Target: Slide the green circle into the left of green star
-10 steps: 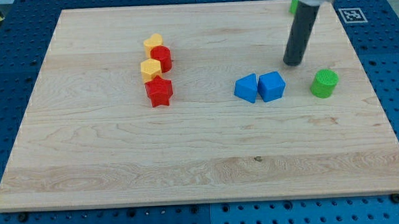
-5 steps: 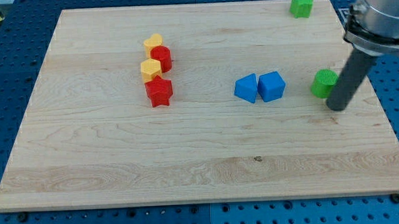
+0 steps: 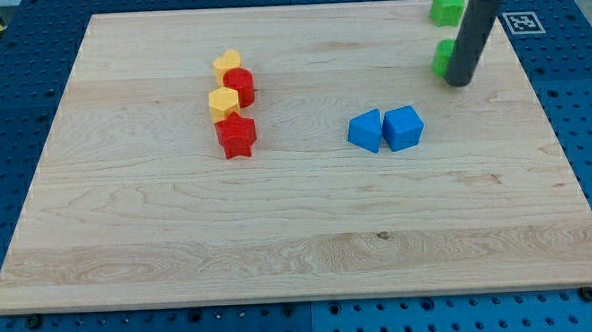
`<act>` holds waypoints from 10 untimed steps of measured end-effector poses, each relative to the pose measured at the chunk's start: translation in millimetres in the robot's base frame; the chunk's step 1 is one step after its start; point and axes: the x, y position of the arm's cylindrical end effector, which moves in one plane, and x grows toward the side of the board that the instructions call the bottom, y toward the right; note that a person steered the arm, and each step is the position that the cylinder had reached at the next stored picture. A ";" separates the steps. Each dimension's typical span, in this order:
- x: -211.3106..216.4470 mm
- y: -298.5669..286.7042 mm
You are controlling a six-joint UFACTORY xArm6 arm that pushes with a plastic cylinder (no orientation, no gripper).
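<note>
My tip (image 3: 461,82) touches the green circle (image 3: 440,58), rod upright.

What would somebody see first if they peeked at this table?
Probably the straight dark rod near the view's top right, with my tip right beside the round green circle block, partly covering it, just below the green star block at the wooden board's top edge. Next, two blue blocks sit side by side right of the middle, and a tight red and yellow cluster stands toward the left.
</note>
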 end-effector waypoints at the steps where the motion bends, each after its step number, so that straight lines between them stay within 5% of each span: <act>1: -35.9 -4.8; 5: -83.0 -7.1; 7: -5.4 -8.9; 8: 43.6 34.3; 10: 182.0 58.1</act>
